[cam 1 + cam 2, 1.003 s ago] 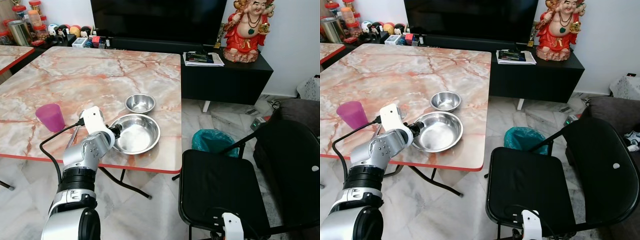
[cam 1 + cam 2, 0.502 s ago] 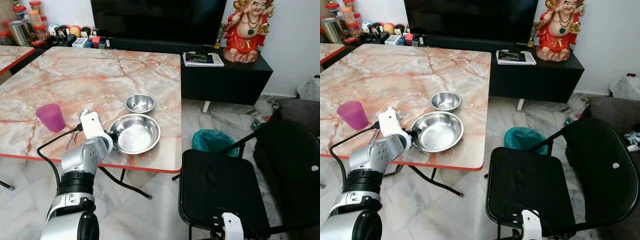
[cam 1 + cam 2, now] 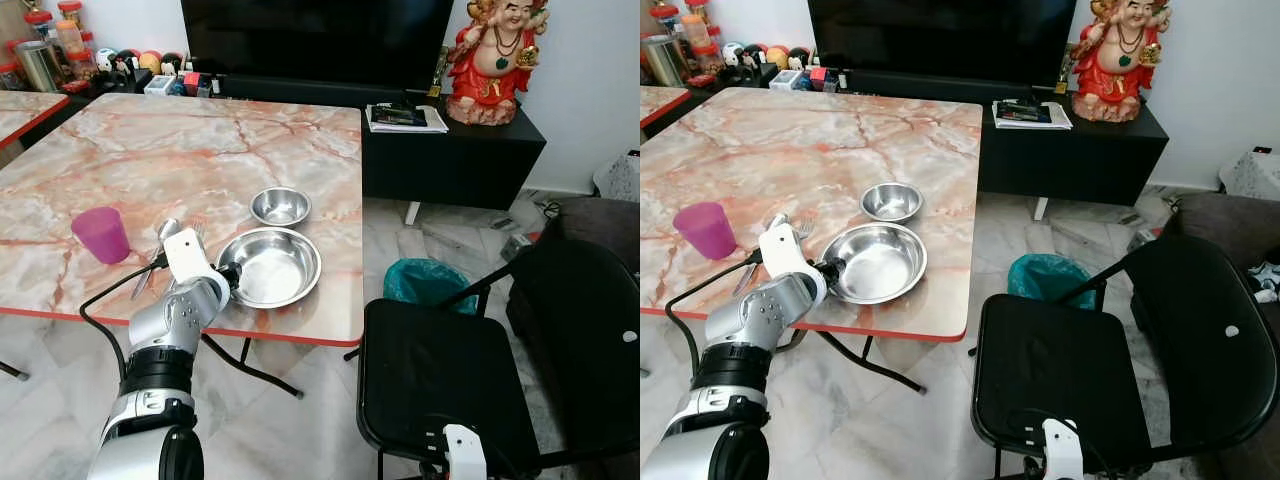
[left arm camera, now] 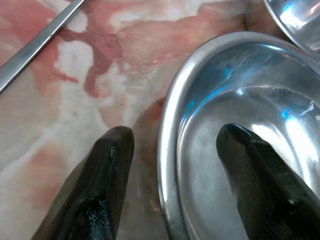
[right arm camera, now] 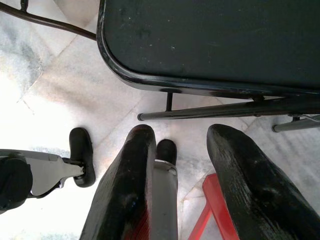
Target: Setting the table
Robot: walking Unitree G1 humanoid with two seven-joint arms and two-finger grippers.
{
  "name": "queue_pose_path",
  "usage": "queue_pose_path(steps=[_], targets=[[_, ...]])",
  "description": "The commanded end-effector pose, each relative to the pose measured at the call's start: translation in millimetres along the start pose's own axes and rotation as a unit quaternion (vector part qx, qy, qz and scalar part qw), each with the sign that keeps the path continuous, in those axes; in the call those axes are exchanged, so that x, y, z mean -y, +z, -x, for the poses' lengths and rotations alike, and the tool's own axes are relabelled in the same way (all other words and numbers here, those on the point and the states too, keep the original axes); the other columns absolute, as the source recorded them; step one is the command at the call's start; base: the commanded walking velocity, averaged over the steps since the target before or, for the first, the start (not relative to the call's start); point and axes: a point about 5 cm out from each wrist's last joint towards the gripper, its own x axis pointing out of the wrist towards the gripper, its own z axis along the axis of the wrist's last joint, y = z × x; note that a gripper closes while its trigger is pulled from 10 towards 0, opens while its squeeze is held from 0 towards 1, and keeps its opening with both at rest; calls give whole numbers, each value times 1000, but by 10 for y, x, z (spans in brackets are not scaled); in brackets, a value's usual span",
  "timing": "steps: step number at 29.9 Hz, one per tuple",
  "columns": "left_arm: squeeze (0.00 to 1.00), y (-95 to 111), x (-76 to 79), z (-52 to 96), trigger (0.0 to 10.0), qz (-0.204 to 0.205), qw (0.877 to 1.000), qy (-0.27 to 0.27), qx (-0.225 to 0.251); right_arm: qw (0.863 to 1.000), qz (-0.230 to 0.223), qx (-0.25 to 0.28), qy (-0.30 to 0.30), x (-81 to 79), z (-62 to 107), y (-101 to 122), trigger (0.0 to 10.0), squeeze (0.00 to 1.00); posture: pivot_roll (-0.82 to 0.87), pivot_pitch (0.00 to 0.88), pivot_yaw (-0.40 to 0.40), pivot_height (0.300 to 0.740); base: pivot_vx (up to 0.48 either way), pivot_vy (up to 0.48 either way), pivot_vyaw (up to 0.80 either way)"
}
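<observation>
A large steel bowl [image 3: 272, 265] sits near the front edge of the marble table [image 3: 150, 150], and a smaller steel bowl [image 3: 280, 206] stands just behind it. My left gripper [image 3: 228, 272] is open at the large bowl's left rim [image 4: 167, 150]. One finger [image 4: 100, 190] rests outside on the table and the other finger [image 4: 260, 185] is inside the bowl. A purple cup [image 3: 100, 234] stands to the left. A spoon and a fork [image 3: 165, 232] lie between the cup and the bowl, partly behind my arm. My right gripper [image 5: 182, 132] hangs open over the floor.
A black folding chair [image 3: 450, 390] stands to the right of the table, close to my right arm. A teal bin [image 3: 420, 282] sits on the floor behind it. A black TV cabinet [image 3: 450, 150] with a red statue [image 3: 495, 60] lines the back wall.
My left wrist has dropped slightly toward the table's near edge, still at the large bowl's left rim. The bowls, the cup and the cutlery have not moved.
</observation>
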Motion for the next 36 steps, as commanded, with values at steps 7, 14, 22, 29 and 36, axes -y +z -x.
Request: queue_pose_path(steps=[7, 14, 22, 29, 36], targets=[[0, -12, 57, -9, 0, -1, 1000, -11, -5, 1000, -2, -1, -2, 4, -2, 12, 10000, 0, 75, 0, -31, 740, 0, 0, 0], [0, -26, 70, -12, 0, -1, 1000, -13, -8, 1000, -3, -1, -2, 4, -2, 10, 10000, 0, 70, 0, -31, 740, 0, 0, 0], [0, -50, 72, -17, 0, -3, 1000, -16, -16, 1000, -3, -1, -2, 5, -2, 10, 10000, 0, 72, 0, -31, 740, 0, 0, 0], [0, -59, 68, -5, 0, -2, 1000, -16, -17, 1000, -3, -2, -1, 2, -2, 8, 10000, 0, 72, 0, -31, 740, 0, 0, 0], [0, 19, 72, 65, 0, -5, 1000, -24, -4, 1000, -2, -3, 0, 3, -2, 7, 10000, 0, 73, 0, -32, 740, 0, 0, 0]])
